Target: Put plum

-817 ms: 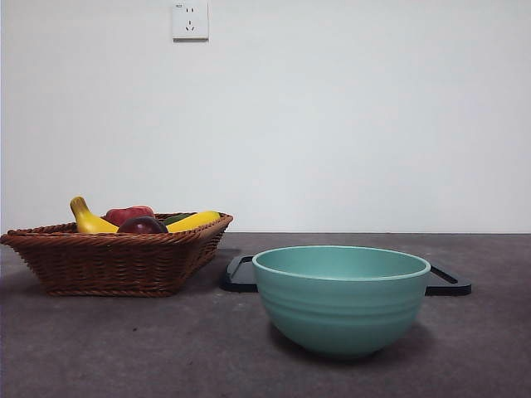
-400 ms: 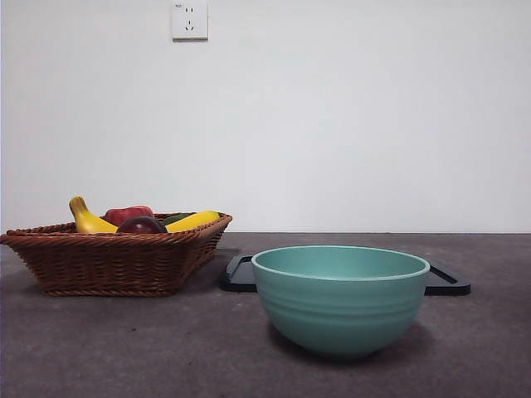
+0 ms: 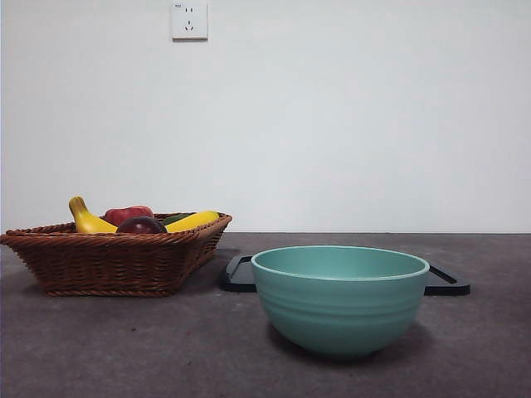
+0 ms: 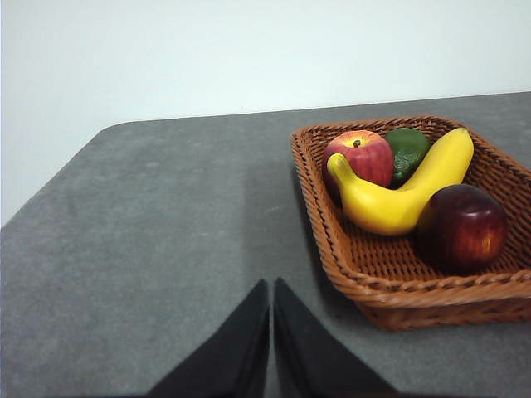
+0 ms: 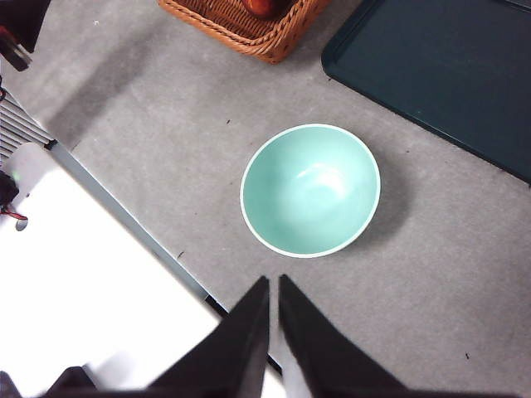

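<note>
The plum sits in the wicker basket, dark maroon and glossy, tucked in the corner nearest the left arm's camera and resting against the basket's woven wall. Right beside it lies the banana, curving across the middle of the basket and touching the plum's side. Behind the banana there's the red apple with its stem up, and next to that a green fruit, partly hidden by the banana. The left hand hangs over bare grey table just beside the basket, its two black jaws pressed together, gripping nothing. Over on the other side, the right hand hovers high above the table, jaws likewise closed and empty, looking down on the teal bowl, which stands upright with nothing inside. From the front, that bowl is the nearest thing, with a dark tray lying flat behind it and the basket off to one side, well apart from the bowl; the plum's top peeks over the rim there. Neither hand shows in the front view. A wall socket sits high on the white wall.
</note>
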Controlling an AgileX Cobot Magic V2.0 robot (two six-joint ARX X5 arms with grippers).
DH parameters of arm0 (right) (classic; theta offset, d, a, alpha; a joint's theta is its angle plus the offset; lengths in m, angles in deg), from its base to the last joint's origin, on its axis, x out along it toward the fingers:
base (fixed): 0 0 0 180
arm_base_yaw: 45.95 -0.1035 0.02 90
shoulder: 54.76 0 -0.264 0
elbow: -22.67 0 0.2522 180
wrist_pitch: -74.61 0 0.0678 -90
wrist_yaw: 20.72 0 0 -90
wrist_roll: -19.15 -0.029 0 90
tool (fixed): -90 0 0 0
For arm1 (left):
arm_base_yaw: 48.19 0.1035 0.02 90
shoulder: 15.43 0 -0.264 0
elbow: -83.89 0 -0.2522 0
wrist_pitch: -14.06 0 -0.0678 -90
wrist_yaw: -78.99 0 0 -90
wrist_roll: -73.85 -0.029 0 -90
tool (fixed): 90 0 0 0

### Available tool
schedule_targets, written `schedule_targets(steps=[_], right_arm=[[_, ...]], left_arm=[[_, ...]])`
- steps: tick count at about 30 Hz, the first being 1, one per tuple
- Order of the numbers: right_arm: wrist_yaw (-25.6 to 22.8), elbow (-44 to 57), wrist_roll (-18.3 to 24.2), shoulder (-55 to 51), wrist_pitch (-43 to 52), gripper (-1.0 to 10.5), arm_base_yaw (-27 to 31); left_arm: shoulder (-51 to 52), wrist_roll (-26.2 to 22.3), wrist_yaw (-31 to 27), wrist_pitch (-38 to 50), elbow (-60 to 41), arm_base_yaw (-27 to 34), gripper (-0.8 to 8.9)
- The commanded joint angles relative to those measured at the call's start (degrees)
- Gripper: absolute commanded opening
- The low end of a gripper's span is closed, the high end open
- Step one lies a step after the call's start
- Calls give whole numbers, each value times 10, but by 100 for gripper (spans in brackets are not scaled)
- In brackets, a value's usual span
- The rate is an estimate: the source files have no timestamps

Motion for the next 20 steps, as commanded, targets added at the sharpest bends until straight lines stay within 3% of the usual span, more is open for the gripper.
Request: schedule_targets(steps=[1,20], right_arm=[[2,-9,3,4,6,9,-4],[2,-9,3,4,6,9,-4]], left_arm=[[1,1,-2,-19,-12,1,7],[1,1,-2,-30,-12,1,7]])
